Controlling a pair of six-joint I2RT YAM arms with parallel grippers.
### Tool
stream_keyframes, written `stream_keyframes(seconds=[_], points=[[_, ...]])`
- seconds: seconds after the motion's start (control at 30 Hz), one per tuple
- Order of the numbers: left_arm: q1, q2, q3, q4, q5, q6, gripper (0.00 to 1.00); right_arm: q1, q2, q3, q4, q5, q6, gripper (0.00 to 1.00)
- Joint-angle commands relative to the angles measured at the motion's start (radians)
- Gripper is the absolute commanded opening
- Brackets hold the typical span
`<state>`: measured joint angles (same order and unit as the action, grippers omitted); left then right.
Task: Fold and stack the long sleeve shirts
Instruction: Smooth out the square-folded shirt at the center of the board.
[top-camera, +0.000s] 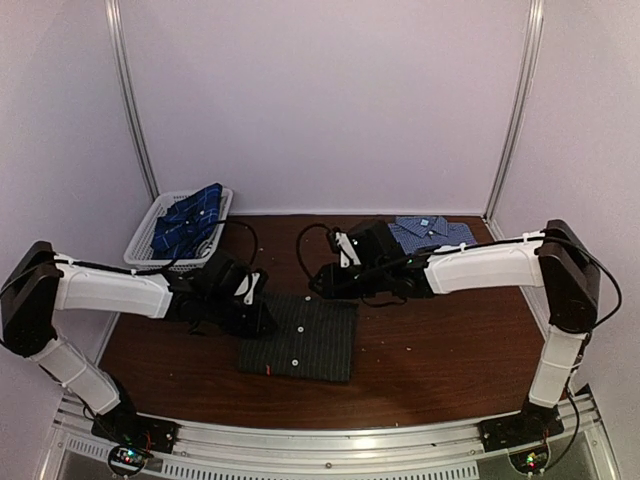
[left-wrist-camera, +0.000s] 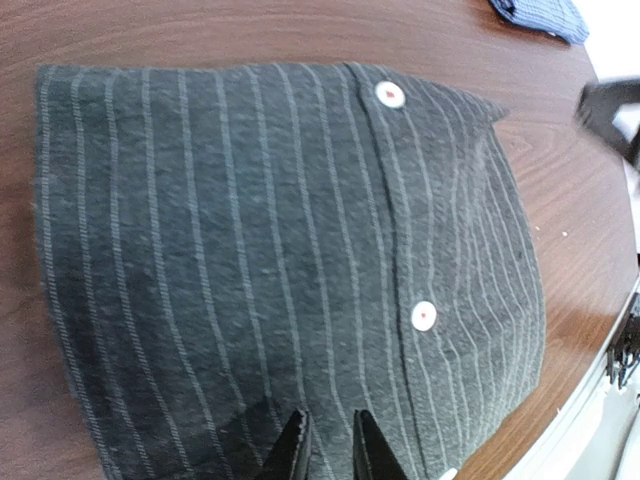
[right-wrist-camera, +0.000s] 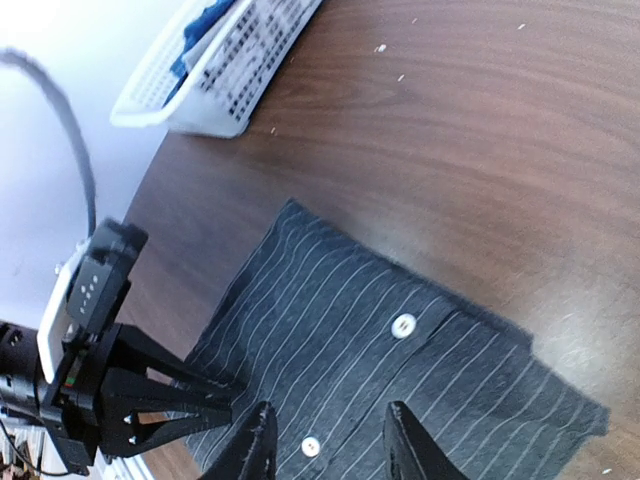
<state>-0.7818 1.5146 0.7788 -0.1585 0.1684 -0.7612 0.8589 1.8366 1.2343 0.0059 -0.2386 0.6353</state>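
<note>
The charcoal-black pinstripe shirt (top-camera: 300, 340) lies folded flat at the table's middle, buttons up; it fills the left wrist view (left-wrist-camera: 250, 250) and shows in the right wrist view (right-wrist-camera: 400, 370). My left gripper (top-camera: 266, 320) hovers over the shirt's left edge, its jaws (left-wrist-camera: 330, 445) a narrow gap apart with flat cloth showing between them. My right gripper (top-camera: 322, 284) is open and empty (right-wrist-camera: 328, 415) above the shirt's far edge. The blue-and-white check shirt (top-camera: 432, 232) lies folded at the back right. The navy plaid shirt (top-camera: 188, 220) lies in the basket.
A white mesh basket (top-camera: 150, 235) stands at the back left, also in the right wrist view (right-wrist-camera: 200, 80). Bare brown table (top-camera: 440, 350) lies right of the pinstripe shirt. Walls close in on three sides. The left gripper (right-wrist-camera: 200, 398) shows in the right wrist view.
</note>
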Motion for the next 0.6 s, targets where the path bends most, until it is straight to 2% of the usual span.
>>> stream_keyframes(seconds=[0.0, 0.27, 0.57], points=[[-0.023, 0.019, 0.004, 0.033, 0.039, 0.006, 0.17, 0.031, 0.055, -0.039, 0.062, -0.027, 0.053, 0.36], [-0.024, 0.1, -0.031, 0.065, 0.037, 0.017, 0.17, -0.057, 0.165, -0.047, 0.13, -0.094, 0.066, 0.36], [-0.024, 0.12, -0.033, 0.065, 0.042, 0.028, 0.17, -0.12, 0.256, 0.04, 0.046, -0.097, 0.031, 0.38]])
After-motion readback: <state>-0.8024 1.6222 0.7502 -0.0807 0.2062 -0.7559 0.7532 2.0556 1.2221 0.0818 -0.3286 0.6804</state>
